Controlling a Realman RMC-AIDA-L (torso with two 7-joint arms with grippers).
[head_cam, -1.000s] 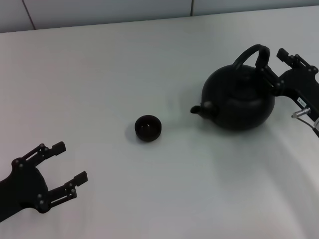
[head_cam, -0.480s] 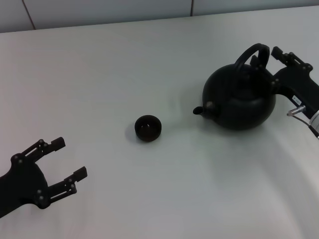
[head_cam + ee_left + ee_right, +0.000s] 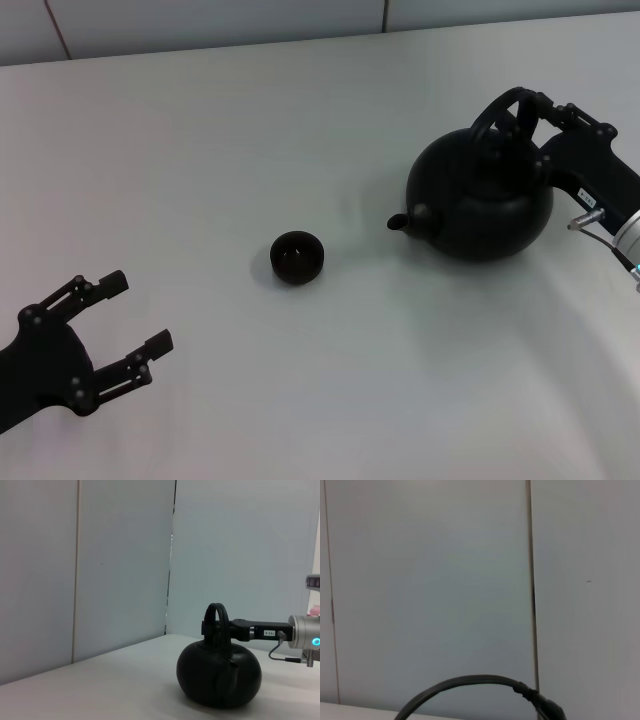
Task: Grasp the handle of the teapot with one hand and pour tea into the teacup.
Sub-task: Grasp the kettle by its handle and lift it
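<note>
The matte-black teapot (image 3: 480,200) stands on the white table at the right, its spout (image 3: 400,221) pointing left toward the teacup (image 3: 297,256), a small dark bowl at the table's middle. My right gripper (image 3: 535,108) reaches in from the right and is open around the arched handle (image 3: 497,107) near its top. The left wrist view shows the teapot (image 3: 220,677) upright on the table with the right gripper (image 3: 220,628) open around the handle (image 3: 216,611). The right wrist view shows only the handle's arc (image 3: 470,682). My left gripper (image 3: 140,312) is open and empty at the near left.
The white table (image 3: 250,130) ends at a pale panelled wall (image 3: 200,25) at the back. A cable and silver fitting (image 3: 590,222) hang off the right wrist beside the teapot.
My right gripper has moved in on the handle and is open around it. The teapot turned slightly, its spout shifting a little. The left arm rose slightly.
</note>
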